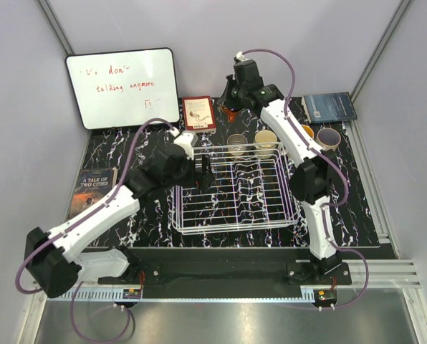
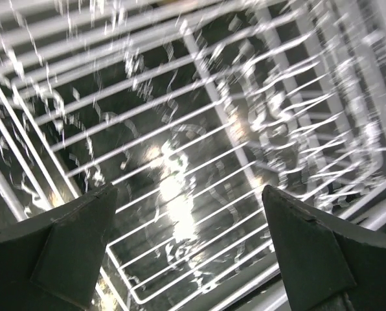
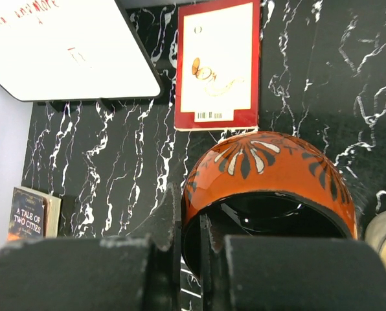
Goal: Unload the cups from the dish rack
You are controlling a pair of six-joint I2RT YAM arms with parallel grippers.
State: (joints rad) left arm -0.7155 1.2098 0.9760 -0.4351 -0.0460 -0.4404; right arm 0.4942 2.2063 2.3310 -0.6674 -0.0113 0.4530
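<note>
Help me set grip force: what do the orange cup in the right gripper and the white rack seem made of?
Orange cup: probably glazed ceramic. It is glossy, with reflections on its black inside and a painted petal pattern, though lacquer or plastic cannot be excluded. White rack: thin rigid wires in a grid, likely coated or painted metal, with a smooth white finish.

White-and-black left arm [image 1: 102, 211] stretches forward, left gripper [image 1: 205, 174] with fingers spread wide; right arm [image 1: 289, 129] reaches far back, right gripper [image 1: 230, 109] pinching a squat orange-red ceramic cup [image 3: 271, 168].
</note>
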